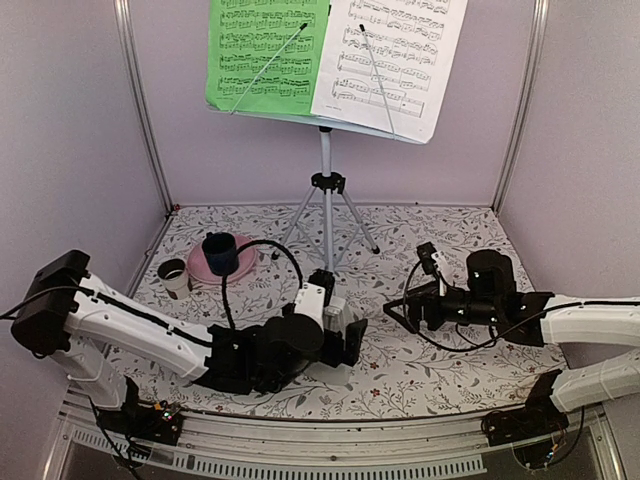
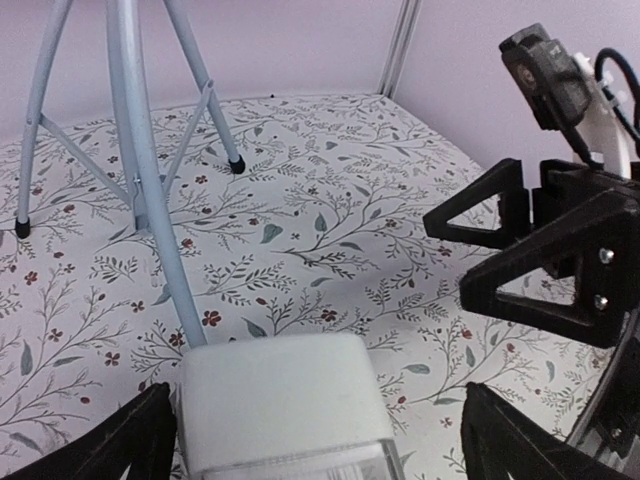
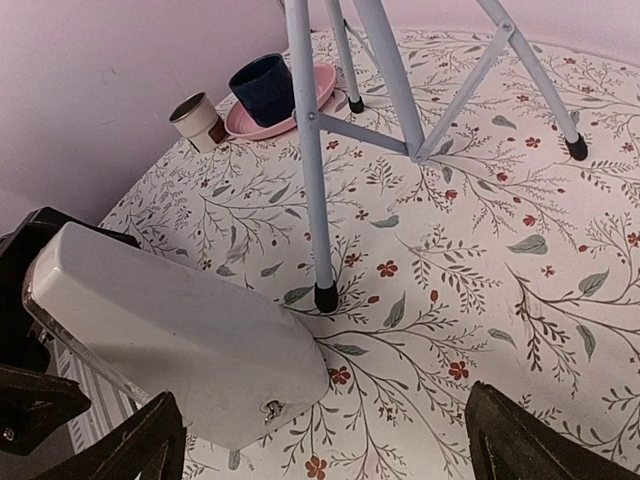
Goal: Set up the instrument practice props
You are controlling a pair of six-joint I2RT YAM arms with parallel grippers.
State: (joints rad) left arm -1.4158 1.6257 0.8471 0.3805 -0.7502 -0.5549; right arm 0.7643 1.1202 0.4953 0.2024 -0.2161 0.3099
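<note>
1. Currently, the floral surface [image 1: 440,225] carries every prop. The pale grey music stand [image 1: 326,200] is upright on its tripod at the middle rear.
2. The green sheet [image 1: 265,50] and the white sheet [image 1: 395,55] rest side by side on the stand's desk, each under a wire retainer. This part of the task appears complete.
3. The left pincer [image 2: 320,420] is spread wide around the metronome. A clear gap shows on one side, so nothing is gripped. The right pincer [image 3: 320,440] is also spread wide and empty, facing the left from a short way off.
4. The white metronome [image 3: 170,340] stands upright, just beside the nearest tripod foot.
5. Step in hand, as judged: grip the standing metronome. Centre it between the fingers before closing and grip its flat faces. Move away from the tripod foot so the stand is not knocked.
6. View differences:
   - Only the top view shows the sheets.
   - The right wrist view makes the upright metronome look tilted, and it gives the clearest view of the pink plate [image 3: 300,110], dark blue cup [image 3: 262,88] and small cup [image 3: 197,118].
   - The left wrist view shows the gap beside the metronome.
</note>
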